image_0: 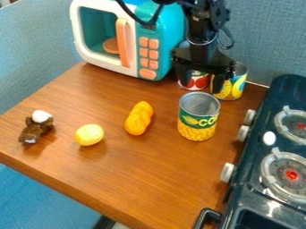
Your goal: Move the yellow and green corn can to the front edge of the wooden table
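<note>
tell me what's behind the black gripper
Behind the gripper stand a red-patterned can and a yellow-patterned can. It hides parts of both, so their full labels can't be seen.

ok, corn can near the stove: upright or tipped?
Upright. The corn can stands on the wooden table with its round rim facing up and its label right way up.
</note>
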You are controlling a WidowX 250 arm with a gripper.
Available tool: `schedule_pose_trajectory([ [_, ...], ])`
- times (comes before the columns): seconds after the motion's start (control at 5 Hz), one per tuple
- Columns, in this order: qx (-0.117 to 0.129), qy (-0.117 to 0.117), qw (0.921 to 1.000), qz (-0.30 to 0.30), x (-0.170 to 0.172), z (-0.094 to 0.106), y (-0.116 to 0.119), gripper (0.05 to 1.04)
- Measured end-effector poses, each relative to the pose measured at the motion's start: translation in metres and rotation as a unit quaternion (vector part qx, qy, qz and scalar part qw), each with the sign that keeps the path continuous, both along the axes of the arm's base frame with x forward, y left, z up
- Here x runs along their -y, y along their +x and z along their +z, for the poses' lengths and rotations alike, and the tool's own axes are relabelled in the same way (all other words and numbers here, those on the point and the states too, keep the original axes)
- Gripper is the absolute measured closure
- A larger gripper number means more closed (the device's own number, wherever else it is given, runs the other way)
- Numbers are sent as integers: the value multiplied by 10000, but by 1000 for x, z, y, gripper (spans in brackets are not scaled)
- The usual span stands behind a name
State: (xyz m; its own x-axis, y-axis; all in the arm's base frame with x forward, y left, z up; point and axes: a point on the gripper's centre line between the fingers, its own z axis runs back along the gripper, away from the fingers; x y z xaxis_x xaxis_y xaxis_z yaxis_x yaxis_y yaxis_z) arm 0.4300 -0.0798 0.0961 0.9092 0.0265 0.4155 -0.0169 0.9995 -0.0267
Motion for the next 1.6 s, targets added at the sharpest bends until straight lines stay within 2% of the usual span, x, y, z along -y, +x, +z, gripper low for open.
schedule_pose_trajectory([
  [0.2, 227, -106, 9996, 156, 1, 4, 7, 82],
  [0.4, 345, -116, 9989, 296, -1, 6, 12, 82],
  [0.6, 280, 6, 9991, 312, -3, -5, 17, 82],
  [0.8, 331, 40, 9987, 391, -4, -13, 21, 82],
  [1.0, 281, 30, 9986, 457, -4, -18, 21, 82],
  [1.2, 1, 130, 9989, 458, -8, -33, 8, 82],
  [1.4, -393, 239, 9980, 426, -14, -51, -22, 82],
  [1.6, -535, 277, 9977, 325, -14, -51, -52, 82],
])
